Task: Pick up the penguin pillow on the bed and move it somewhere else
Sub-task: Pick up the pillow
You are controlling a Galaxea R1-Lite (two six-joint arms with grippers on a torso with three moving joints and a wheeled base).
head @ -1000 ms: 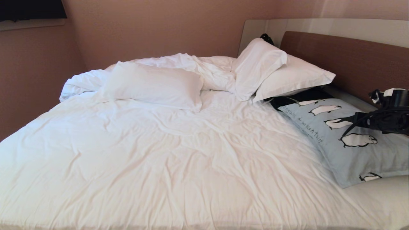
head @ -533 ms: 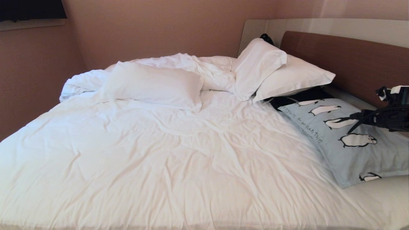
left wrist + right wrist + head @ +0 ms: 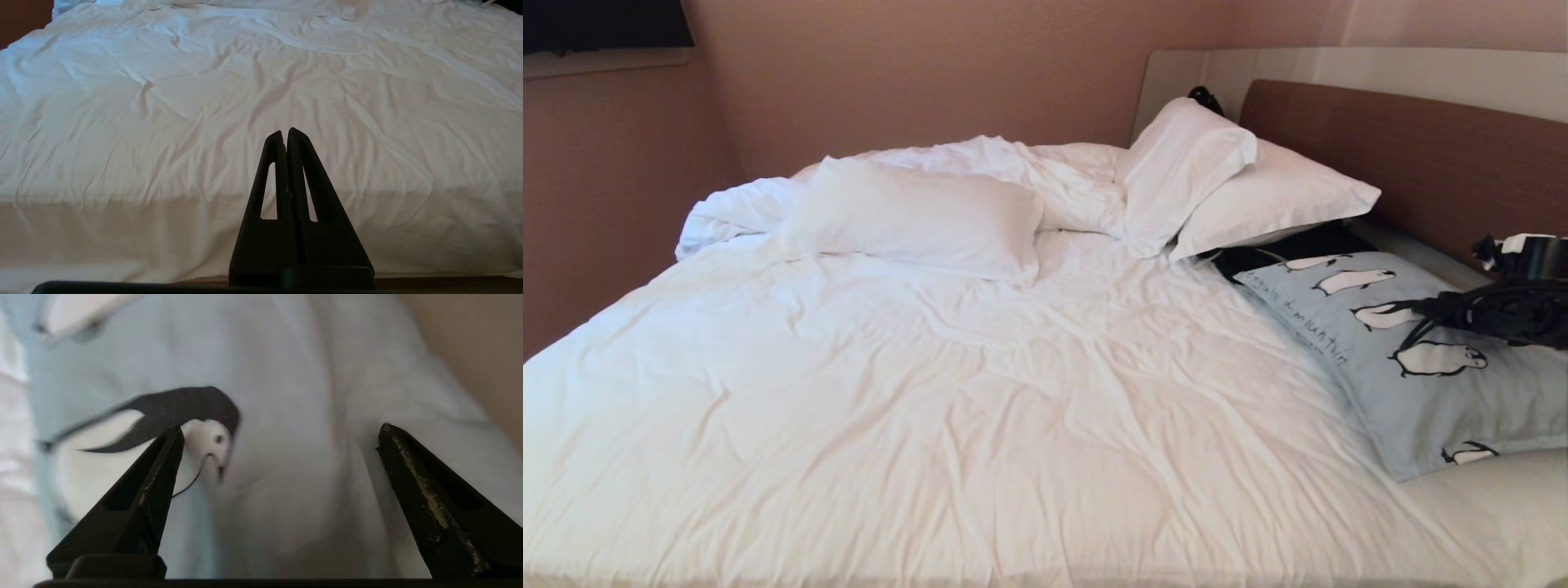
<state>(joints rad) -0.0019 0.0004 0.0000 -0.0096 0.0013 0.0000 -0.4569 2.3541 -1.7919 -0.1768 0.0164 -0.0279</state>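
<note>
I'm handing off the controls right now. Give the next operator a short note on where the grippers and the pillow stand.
Right gripper: open, just above the light blue rectangular penguin pillow, nothing held.
Left gripper: shut, parked at the near side of the bed.
Pillow lies flat by the brown headboard, beside two stacked white pillows.
Done: approach.
Left: grasp, lift, move elsewhere.

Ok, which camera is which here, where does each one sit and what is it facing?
Head view: high on the robot, looking down across the bed with the headboard on the right; the right hand enters from the right above the penguin pillow.
Left wrist view: behind the left hand, fingers together, facing the white duvet.
Right wrist view: behind the right hand, fingers spread, close over the penguin pillow.
Shared: head and right wrist both show the penguin pillow; head and left wrist both show the duvet.
</note>
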